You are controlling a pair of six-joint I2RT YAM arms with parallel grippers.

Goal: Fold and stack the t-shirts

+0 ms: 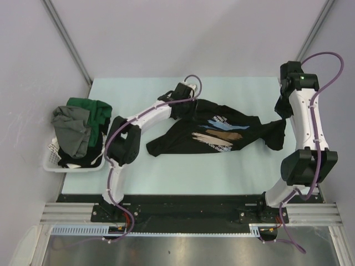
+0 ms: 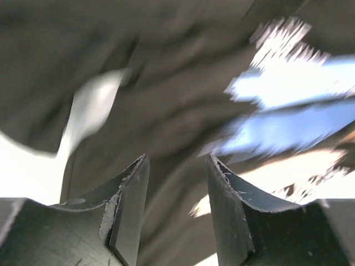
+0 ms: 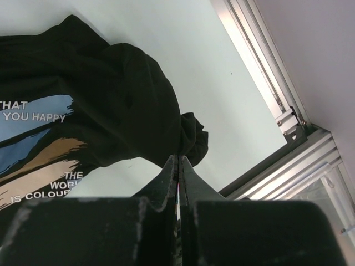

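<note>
The black printed t-shirt (image 1: 213,133), soft, light and limp, lies crumpled in the middle of the bench (image 1: 166,169); hem corners or shoulders are judged the best holds. Its right end is pinched by the pressed-together right claw (image 3: 178,157); the left claw (image 2: 177,160) is spread over its far-left cloth.
</note>
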